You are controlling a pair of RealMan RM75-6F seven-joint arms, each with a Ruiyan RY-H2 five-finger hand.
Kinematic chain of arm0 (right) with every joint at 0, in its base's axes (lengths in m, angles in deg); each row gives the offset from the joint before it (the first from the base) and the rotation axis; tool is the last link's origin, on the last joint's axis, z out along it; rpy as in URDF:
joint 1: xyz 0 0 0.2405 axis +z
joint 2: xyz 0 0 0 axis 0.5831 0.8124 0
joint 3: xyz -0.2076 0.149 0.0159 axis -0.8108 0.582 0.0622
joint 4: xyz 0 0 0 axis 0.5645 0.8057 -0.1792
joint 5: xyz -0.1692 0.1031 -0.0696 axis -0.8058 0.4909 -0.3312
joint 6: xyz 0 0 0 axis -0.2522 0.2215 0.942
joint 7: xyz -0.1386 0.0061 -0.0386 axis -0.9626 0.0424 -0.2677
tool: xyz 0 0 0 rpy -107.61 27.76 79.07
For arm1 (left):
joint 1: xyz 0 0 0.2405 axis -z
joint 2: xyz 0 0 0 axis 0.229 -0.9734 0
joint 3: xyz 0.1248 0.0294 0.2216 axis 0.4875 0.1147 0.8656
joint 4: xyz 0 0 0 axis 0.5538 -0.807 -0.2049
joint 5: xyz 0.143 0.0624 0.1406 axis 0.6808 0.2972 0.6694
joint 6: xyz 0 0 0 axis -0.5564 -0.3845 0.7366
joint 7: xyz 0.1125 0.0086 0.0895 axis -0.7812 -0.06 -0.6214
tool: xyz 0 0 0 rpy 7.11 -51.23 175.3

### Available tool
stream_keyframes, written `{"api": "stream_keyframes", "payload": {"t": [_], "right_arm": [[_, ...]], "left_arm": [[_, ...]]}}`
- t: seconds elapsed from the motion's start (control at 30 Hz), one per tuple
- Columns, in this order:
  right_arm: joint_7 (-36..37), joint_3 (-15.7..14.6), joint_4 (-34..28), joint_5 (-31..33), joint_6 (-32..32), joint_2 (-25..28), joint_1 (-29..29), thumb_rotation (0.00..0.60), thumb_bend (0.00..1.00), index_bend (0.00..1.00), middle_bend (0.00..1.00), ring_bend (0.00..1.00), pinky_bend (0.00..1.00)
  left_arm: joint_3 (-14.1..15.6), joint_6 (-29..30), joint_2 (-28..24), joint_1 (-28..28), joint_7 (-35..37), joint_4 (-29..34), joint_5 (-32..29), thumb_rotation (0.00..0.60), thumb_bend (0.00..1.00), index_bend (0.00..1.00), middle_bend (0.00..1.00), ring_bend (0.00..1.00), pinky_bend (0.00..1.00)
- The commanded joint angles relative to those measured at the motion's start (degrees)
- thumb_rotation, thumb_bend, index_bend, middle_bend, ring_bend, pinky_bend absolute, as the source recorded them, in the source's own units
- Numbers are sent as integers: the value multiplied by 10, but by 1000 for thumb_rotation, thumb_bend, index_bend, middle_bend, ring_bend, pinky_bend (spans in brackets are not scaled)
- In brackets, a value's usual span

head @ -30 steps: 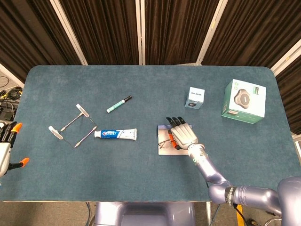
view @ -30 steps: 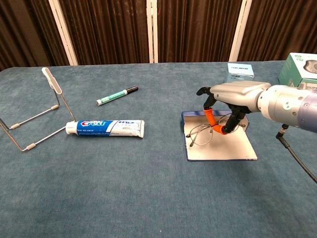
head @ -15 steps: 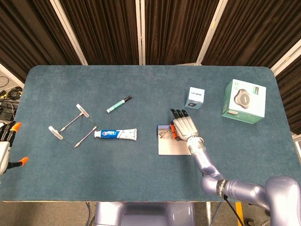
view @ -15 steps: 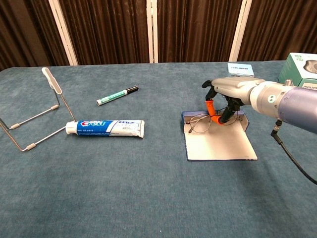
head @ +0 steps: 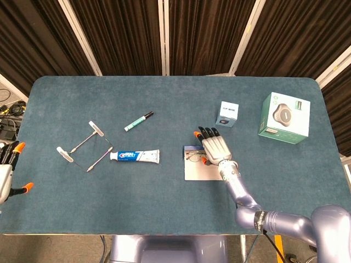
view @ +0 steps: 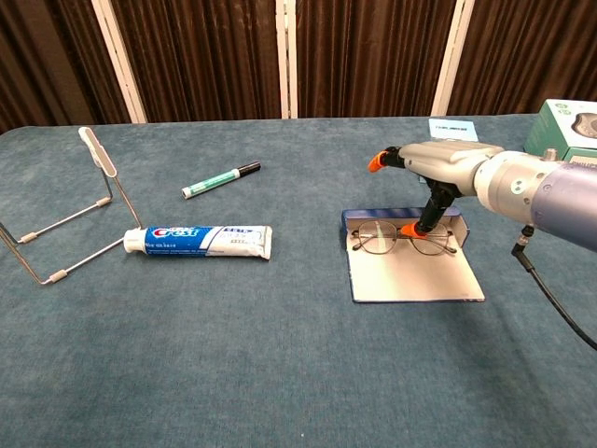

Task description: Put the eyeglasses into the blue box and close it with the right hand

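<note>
The eyeglasses (view: 403,237) are lying lenses-up in the open blue box (view: 410,266), right against its far wall, with the pale flap reaching toward 6 o'clock. The right hand (view: 438,173) is above them, fingers spread, one orange-tipped finger (view: 413,229) pointing down onto the frame near the bridge; I'd say it's touching, not gripping, so nothing's held. The left hand (head: 6,172) hangs off the worktop (head: 164,208) edge way over at 9 o'clock, fingers apart, also holding nothing. Handling-wise: thin wire frames like these look super light, a bit springy, and easy to bend or scratch at the lenses. If they need nudging, I'd push on the bridge or the rim corners, never the glass, and go gentle since they'd probably skate on that smooth liner. For closing, the flap looks like light card, so hooking its near edge at 6 o'clock and folding it over slowly seems safest, or the whole box may slide.
</note>
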Motion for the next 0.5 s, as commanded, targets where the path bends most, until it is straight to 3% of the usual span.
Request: {"api": "stream_keyframes", "payload": {"t": [0.03,0.17,0.5], "right_arm": [[3,-3,-9,-11,-5,6,-4,600,117,67,0,0,0],[-6,-9,-6,-21,-2,2,0,600,32,46,0,0,0],[-22,-7,44,-19,9,-34,14,600,30,46,0,0,0]], "left_arm": [[0,0,0,0,0,1,1,600,0,0,0,0,0],[0,2,-2,-1,2,3,2,600,0,0,0,0,0],[-2,-3,-3,1,9,-1,-6,600,0,0,0,0,0]]}}
